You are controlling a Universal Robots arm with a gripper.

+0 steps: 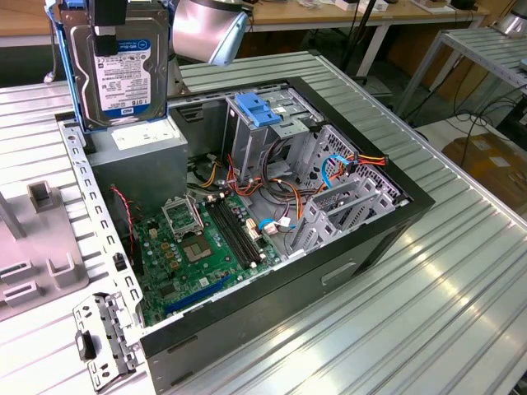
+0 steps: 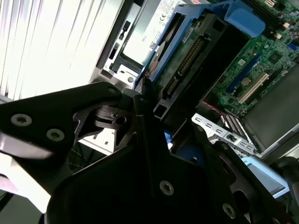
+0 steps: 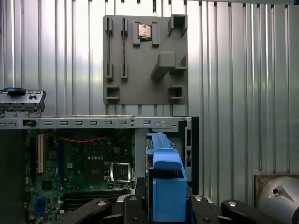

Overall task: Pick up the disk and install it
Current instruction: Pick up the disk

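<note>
The fingers point(image 3: 138, 207) clamp the disk point(image 1: 123, 74), held upright in its blue carrier point(image 3: 166, 196) just above the grey power supply point(image 1: 136, 164) at a corner of the open computer case point(image 1: 329, 271). The first wrist view looks past the carrier to the motherboard point(image 3: 88, 168) and a grey fixture plate point(image 3: 145, 60). The second wrist view shows the disk's connector edge point(image 2: 189, 53). A ribbed aluminium tabletop point(image 1: 412, 329) carries the case; workbenches point(image 1: 313, 18) stand behind.

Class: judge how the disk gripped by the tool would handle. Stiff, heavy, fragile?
Probably rigid: the disk hangs upright from the tool without sagging. Likely heavy for its size, being metal-bodied. Its bare circuit board suggests fragility.
</note>
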